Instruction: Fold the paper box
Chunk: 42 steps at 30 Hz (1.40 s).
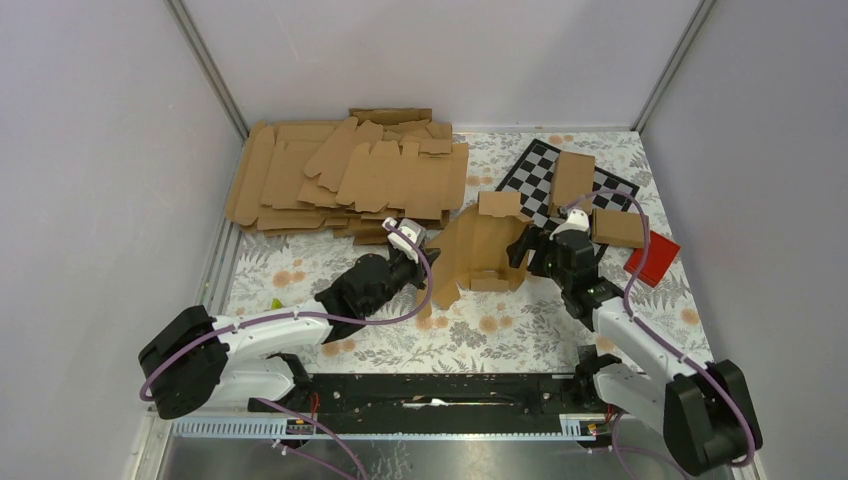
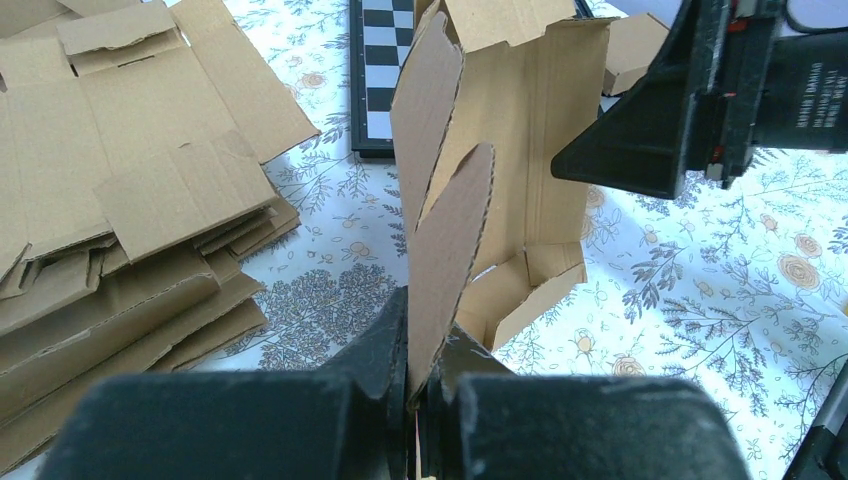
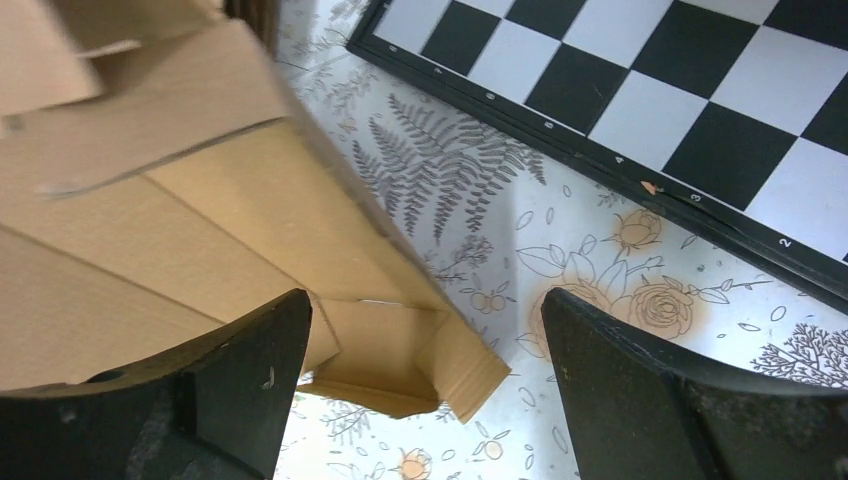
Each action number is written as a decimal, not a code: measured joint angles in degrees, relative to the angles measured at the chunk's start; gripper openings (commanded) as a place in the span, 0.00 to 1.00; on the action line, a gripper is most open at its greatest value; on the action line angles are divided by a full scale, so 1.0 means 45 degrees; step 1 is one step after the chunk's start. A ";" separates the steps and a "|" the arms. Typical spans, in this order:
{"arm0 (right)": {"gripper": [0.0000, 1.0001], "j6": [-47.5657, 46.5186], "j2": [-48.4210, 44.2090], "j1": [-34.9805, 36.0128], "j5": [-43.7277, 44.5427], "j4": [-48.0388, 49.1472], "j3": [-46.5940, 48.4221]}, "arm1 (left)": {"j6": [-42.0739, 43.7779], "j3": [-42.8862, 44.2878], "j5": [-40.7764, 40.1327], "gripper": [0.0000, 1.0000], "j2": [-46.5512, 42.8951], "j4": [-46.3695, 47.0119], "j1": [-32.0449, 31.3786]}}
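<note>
The paper box (image 1: 478, 252) is a partly folded brown cardboard sheet at the middle of the flowered table, with some flaps raised. My left gripper (image 1: 424, 262) is at its left edge. In the left wrist view the gripper (image 2: 425, 335) is shut on a rounded flap of the paper box (image 2: 450, 240), which stands upright between the fingers. My right gripper (image 1: 524, 250) is at the box's right side, apart from it. In the right wrist view this gripper (image 3: 425, 305) stands open, and a folded corner of the paper box (image 3: 200, 210) lies between its fingers, untouched. The right gripper (image 2: 660, 130) also shows in the left wrist view.
A stack of flat brown blanks (image 1: 340, 175) fills the back left. A checkerboard (image 1: 540, 170) lies at the back right with loose cardboard pieces (image 1: 572, 175) on it. A small red block (image 1: 652, 258) sits to the right. Grey walls enclose the table.
</note>
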 measured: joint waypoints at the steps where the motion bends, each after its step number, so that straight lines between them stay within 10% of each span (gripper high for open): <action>1: 0.93 -0.0083 0.0301 -0.0160 -0.0146 0.0155 0.0010 | 0.0015 0.0000 0.0000 0.00 -0.0005 -0.0005 0.0000; 11: 0.73 -0.0151 0.3541 -0.0364 -0.2856 0.1768 0.0034 | 0.0034 0.0000 0.0044 0.00 -0.0005 0.0000 0.0000; 28: 0.85 -0.0622 0.2739 0.0253 -0.4585 0.1268 -0.0024 | -0.0121 0.0097 0.0724 0.00 0.0340 0.0520 0.0000; 42: 0.82 -0.0510 0.2531 0.1948 -0.2273 -0.0029 0.0112 | -0.0233 0.0097 0.0719 0.00 0.0364 0.0515 0.0000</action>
